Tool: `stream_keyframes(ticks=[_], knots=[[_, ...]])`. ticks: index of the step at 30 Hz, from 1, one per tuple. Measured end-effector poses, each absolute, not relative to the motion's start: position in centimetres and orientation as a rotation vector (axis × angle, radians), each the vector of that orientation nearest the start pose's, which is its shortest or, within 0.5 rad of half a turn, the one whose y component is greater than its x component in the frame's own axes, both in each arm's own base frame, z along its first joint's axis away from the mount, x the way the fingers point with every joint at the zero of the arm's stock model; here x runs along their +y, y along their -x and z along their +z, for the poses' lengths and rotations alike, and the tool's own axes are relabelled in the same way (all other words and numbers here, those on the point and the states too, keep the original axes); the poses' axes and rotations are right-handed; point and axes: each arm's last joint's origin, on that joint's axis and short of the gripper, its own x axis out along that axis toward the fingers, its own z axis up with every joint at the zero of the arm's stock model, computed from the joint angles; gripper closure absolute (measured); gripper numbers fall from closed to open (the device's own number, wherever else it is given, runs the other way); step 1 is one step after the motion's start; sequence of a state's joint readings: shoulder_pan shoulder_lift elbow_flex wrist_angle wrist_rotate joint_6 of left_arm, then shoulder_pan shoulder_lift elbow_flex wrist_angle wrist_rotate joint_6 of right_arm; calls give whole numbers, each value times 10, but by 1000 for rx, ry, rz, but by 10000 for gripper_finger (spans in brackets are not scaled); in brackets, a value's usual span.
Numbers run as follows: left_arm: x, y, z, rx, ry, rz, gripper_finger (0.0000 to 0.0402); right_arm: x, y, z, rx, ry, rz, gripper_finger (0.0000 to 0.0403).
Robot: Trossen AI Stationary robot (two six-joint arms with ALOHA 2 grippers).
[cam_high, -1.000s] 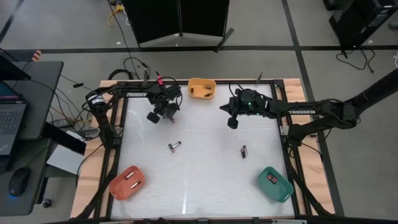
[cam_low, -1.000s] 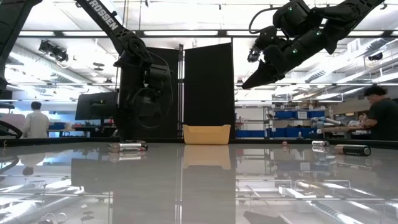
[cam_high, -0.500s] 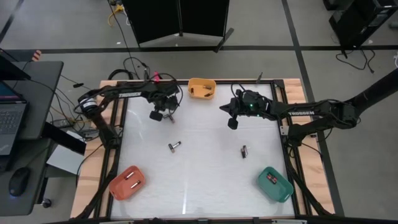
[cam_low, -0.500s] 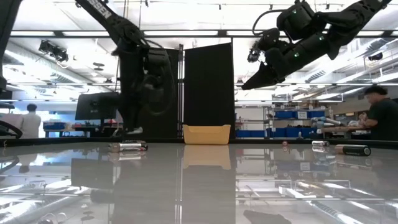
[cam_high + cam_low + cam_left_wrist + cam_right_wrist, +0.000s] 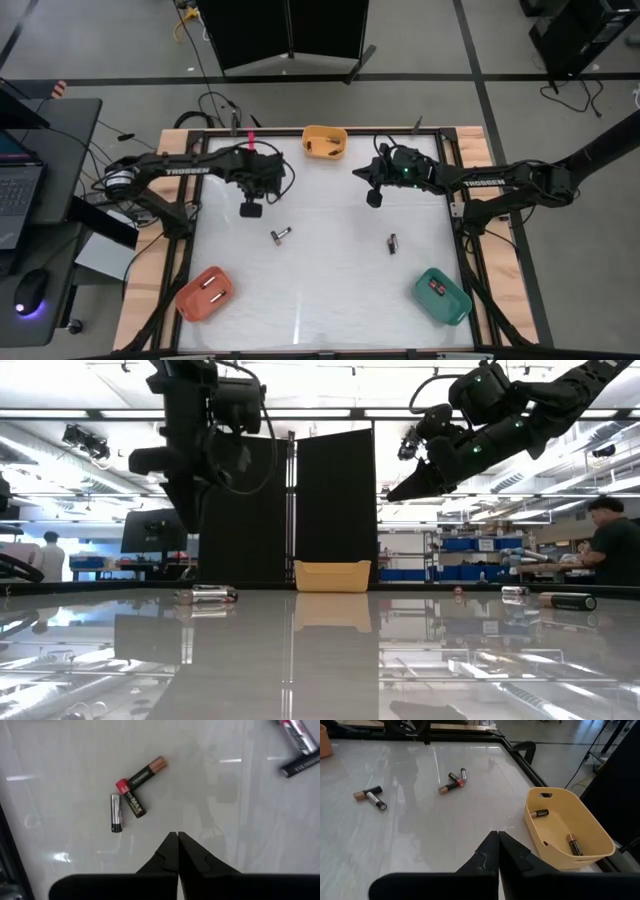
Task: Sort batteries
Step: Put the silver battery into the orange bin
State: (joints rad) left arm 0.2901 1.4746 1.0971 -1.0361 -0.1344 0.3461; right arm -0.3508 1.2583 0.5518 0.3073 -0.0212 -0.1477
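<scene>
Yellow bin [image 5: 324,142]: set at the far edge of the table [image 5: 330,290], middle; two batteries are seen inside in the right wrist view, one with a copper end lying along the floor [image 5: 575,844] and one dark cell [image 5: 539,813] near the far wall.
Orange bin [image 5: 205,293]: placed at the near left corner; two pale cells [image 5: 212,290] are held in it, lying roughly parallel.
Green bin [image 5: 442,295]: placed at the near right corner; two small cells with red marks [image 5: 436,288] are seen inside.
Left cluster of batteries [image 5: 281,235]: lying loose on the table left of centre; in the left wrist view one dark cell with a copper tip [image 5: 141,774] is laid diagonally, a short black one [image 5: 134,804] touches it with its red end, and a silver cell [image 5: 116,812] lies just beside, its long axis pointed toward the gripper.
Right cluster of batteries [image 5: 392,242]: lying loose right of centre, long axes roughly running far-to-near.
Left gripper [image 5: 251,209]: held above the table just beyond the left cluster; fingers are pressed together, nothing between them.
Right gripper [image 5: 373,199]: raised over the far right part of the table, near the yellow bin; fingertips are closed against each other, empty.
</scene>
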Motion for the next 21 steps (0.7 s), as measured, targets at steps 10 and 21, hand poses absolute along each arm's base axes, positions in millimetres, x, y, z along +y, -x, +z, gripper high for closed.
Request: stream_keyframes(ticks=[10,21], knots=[[131,-235,229,1369,-11,165,395,-86,-238,204,412,61,-295,394],[157,-233,201,1485,10,138,291,-86,-238,204,409,49,-298,390]])
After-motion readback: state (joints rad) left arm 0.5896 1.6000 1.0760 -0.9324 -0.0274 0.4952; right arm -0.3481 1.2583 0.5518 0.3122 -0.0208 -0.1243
